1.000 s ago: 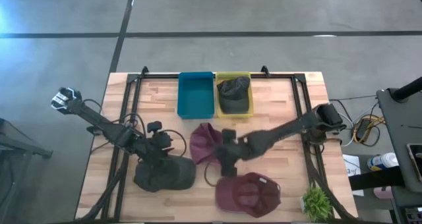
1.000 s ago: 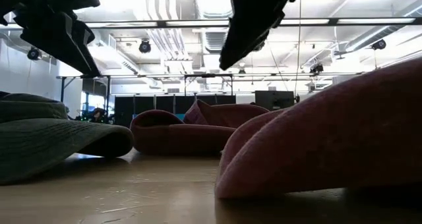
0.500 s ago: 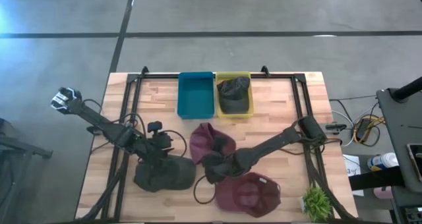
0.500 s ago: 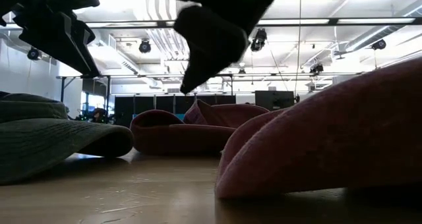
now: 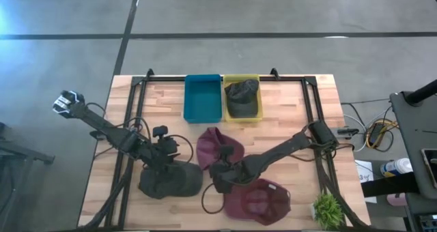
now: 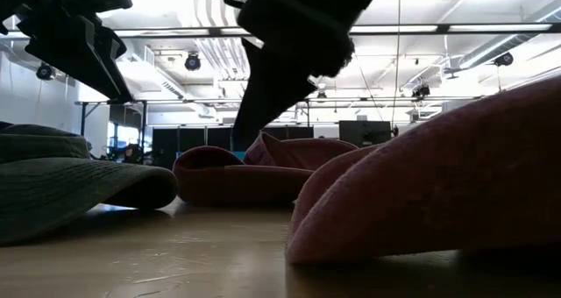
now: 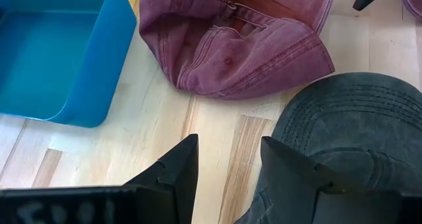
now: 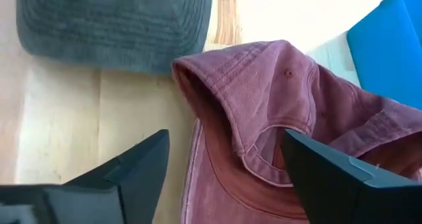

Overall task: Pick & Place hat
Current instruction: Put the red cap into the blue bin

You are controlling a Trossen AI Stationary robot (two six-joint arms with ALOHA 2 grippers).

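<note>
1. Dark fingers of my right claw (image 5: 220,175) stood spread and empty, poised just above the crumpled maroon cap (image 8: 277,118) in mid-surface (image 5: 287,116).
2. I judged this the approach step: next I would lower over a fold, then close.
3. My left claw (image 7: 224,161) hung open beside the grey hat (image 5: 171,180).
4. Nearer lay a second maroon cap (image 5: 258,200); beyond lay a blue bin (image 5: 202,97) and a yellow bin (image 5: 242,78) holding a dark hat (image 5: 242,95).
5. I could read no writing anywhere.

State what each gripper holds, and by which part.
Nothing. The right gripper is open above the maroon cap; the left gripper is open beside the dark hat.
</note>
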